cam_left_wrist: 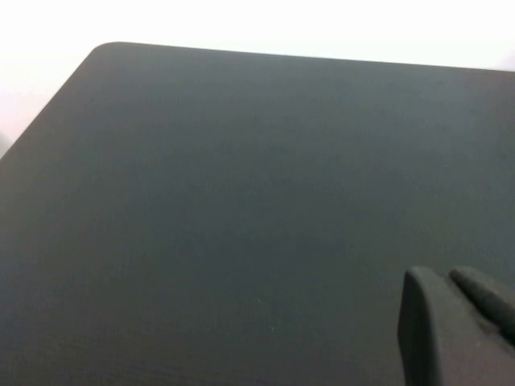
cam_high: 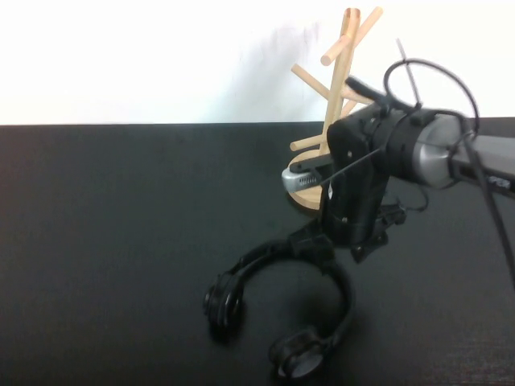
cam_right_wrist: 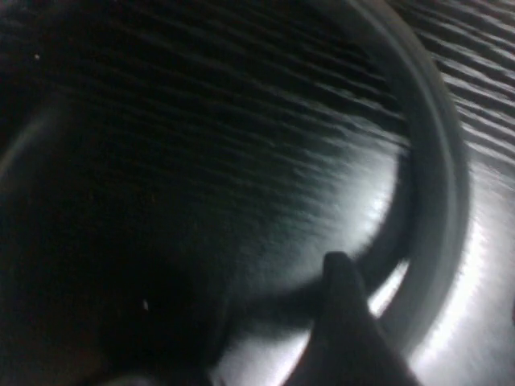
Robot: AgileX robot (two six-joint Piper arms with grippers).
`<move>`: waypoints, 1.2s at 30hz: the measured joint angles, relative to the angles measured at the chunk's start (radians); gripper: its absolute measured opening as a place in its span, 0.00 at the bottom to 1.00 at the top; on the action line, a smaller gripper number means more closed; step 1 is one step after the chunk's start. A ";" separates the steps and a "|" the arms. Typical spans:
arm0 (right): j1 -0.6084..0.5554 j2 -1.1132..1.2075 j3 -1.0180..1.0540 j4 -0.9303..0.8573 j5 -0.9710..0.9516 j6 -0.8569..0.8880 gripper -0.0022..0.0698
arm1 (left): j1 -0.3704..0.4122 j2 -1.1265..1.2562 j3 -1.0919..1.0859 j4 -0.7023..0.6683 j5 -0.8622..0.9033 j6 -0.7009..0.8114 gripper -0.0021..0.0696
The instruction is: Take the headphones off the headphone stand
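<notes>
The black headphones (cam_high: 278, 310) lie on the dark table in front of the headphone stand (cam_high: 342, 88), both ear cups on the surface, off the pegs. My right gripper (cam_high: 320, 241) points down over the top of the headband. In the right wrist view the headband (cam_right_wrist: 430, 185) curves just beside one finger (cam_right_wrist: 346, 322), with a thin gap of table showing between them, so the jaws stand open around the band. My left gripper (cam_left_wrist: 459, 322) shows only in its own wrist view, fingers together and empty over bare table.
The wooden stand's base is partly hidden behind my right arm (cam_high: 426, 149). The table's back edge (cam_high: 121, 125) meets a white wall. A cable (cam_high: 491, 201) hangs along the right arm.
</notes>
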 joint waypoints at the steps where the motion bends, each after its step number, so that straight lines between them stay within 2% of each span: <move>1: 0.000 -0.019 0.000 0.000 0.020 0.000 0.59 | 0.000 0.000 0.000 0.000 0.000 0.000 0.02; 3: 0.002 -0.072 0.000 -0.008 0.074 -0.007 0.53 | 0.000 0.000 0.000 0.000 0.000 0.000 0.02; 4: 0.003 -0.102 0.000 -0.019 0.106 -0.011 0.46 | 0.000 0.000 0.000 0.000 0.000 0.000 0.02; 7: 0.030 -0.195 0.000 -0.085 0.198 -0.011 0.16 | 0.000 0.000 0.000 0.000 0.000 0.000 0.02; 9: 0.049 -0.252 0.000 -0.126 0.236 -0.006 0.02 | 0.000 0.000 0.000 0.000 0.000 0.000 0.02; 16: 0.105 -0.484 0.002 -0.155 0.239 0.031 0.02 | 0.000 0.000 0.000 0.000 0.000 0.000 0.02; 24: 0.109 -0.690 0.000 -0.190 0.239 0.026 0.02 | 0.000 0.000 0.000 0.000 0.000 0.000 0.02; 29: 0.109 -0.782 0.013 -0.221 0.239 -0.140 0.02 | 0.000 0.000 0.000 0.000 0.000 0.000 0.02; 36: 0.091 -0.966 0.211 -0.269 0.197 -0.149 0.02 | 0.000 0.000 0.000 0.000 0.000 0.000 0.02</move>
